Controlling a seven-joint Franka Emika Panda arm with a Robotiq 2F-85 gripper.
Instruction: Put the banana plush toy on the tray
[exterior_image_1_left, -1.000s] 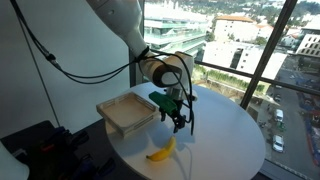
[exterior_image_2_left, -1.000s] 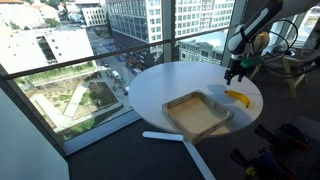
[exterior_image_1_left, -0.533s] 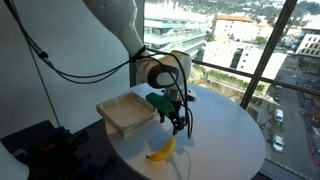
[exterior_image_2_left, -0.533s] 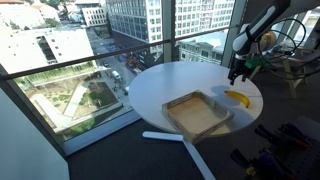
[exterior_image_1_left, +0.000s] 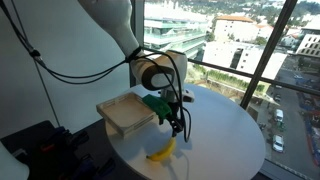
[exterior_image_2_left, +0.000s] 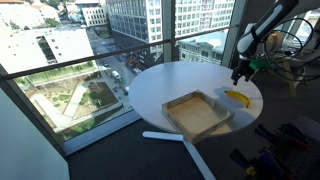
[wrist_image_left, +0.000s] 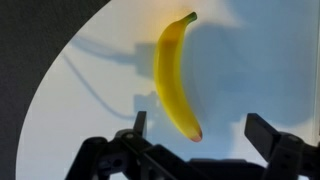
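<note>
While the gripper (exterior_image_1_left: 179, 126) hovered, jaws apart, the banana plush toy (exterior_image_1_left: 161, 151) lay on the desk (exterior_image_1_left: 228, 128). The tray (exterior_image_1_left: 104, 112) sat near, to its left.

Banana plush toy (exterior_image_1_left: 161, 151) on table (exterior_image_1_left: 228, 128), near tray (exterior_image_1_left: 133, 127); gripper (exterior_image_1_left: 178, 129) above.

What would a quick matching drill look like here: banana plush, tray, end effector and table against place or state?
Things:
1. banana plush toy
2. tray
3. end effector
4. table

Place or state:
A. open, above the toy
B. lying on the table, outside the tray
C. square, light wood, low sides
D. round, white

Pairs: 1-B, 2-C, 3-A, 4-D
</note>
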